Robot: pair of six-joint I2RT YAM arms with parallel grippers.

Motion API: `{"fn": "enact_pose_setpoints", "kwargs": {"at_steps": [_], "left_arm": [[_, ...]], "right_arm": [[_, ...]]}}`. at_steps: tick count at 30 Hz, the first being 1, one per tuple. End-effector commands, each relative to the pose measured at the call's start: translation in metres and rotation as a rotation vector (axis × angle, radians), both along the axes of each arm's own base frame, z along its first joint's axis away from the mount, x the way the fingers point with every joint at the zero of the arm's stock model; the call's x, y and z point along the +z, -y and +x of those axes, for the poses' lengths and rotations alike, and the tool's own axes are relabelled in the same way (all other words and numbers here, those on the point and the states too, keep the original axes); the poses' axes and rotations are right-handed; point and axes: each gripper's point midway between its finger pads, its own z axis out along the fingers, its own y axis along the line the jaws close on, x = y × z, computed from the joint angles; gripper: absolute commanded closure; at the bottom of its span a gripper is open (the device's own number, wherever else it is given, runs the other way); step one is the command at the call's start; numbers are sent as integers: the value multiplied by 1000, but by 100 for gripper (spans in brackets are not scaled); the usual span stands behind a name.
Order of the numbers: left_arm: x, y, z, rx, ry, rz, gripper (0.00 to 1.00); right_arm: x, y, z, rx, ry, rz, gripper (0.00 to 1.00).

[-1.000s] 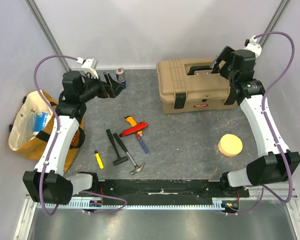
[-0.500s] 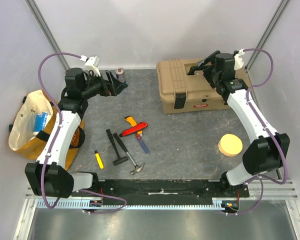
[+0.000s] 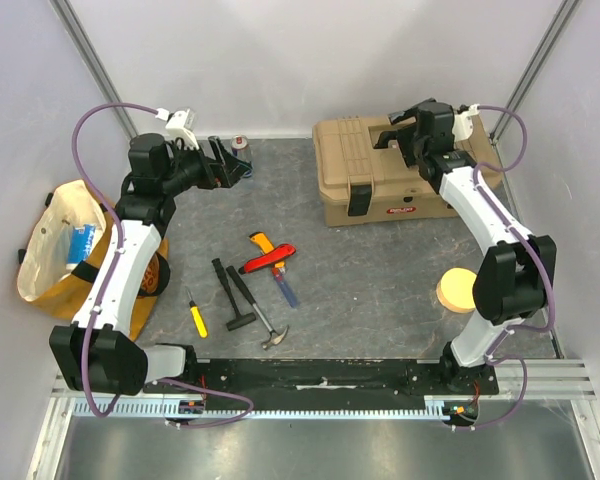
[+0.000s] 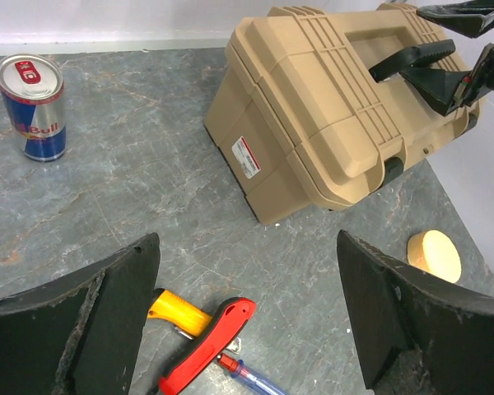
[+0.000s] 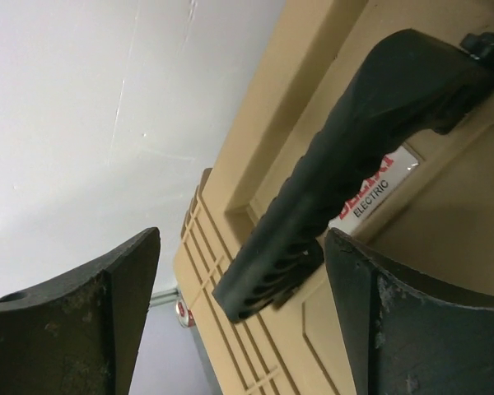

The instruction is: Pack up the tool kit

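A tan toolbox [image 3: 375, 170] stands shut at the back of the table, its black handle [image 5: 354, 156] on the lid. My right gripper [image 3: 392, 134] is open just above that handle, not touching it. My left gripper [image 3: 238, 165] is open and empty, held above the table at the back left. Loose tools lie in front: a red knife, a yellow tool, a blue screwdriver [image 3: 285, 290], a yellow screwdriver [image 3: 196, 317], a black tool [image 3: 223, 282] and a hammer [image 3: 255, 315]. The toolbox [image 4: 329, 107] and knife [image 4: 202, 346] show in the left wrist view.
A drink can [image 3: 242, 148] stands by the back wall, also in the left wrist view [image 4: 33, 107]. A yellow round sponge [image 3: 460, 290] lies at the right. A yellow bag [image 3: 65, 245] sits on the table at its left edge.
My right gripper has moved left over the toolbox lid to its handle. My left gripper has shifted slightly and stays open.
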Motion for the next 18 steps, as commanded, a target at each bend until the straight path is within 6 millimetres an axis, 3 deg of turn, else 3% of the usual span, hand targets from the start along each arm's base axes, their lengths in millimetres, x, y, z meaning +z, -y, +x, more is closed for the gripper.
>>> {"fn": "enact_pose_setpoints", "kwargs": {"at_steps": [1, 5, 10, 15, 18], "left_arm": [[19, -9, 6, 42, 61, 31, 7], [18, -11, 6, 54, 61, 40, 7], [18, -13, 6, 65, 60, 41, 7], [18, -14, 5, 72, 54, 38, 7], [17, -13, 5, 71, 48, 31, 7]], "right_arm": [[-3, -6, 14, -32, 49, 86, 17], [-4, -5, 16, -45, 58, 117, 35], [-4, -10, 14, -30, 67, 141, 75], [12, -21, 14, 69, 100, 89, 97], [28, -43, 15, 237, 121, 10, 100]]}}
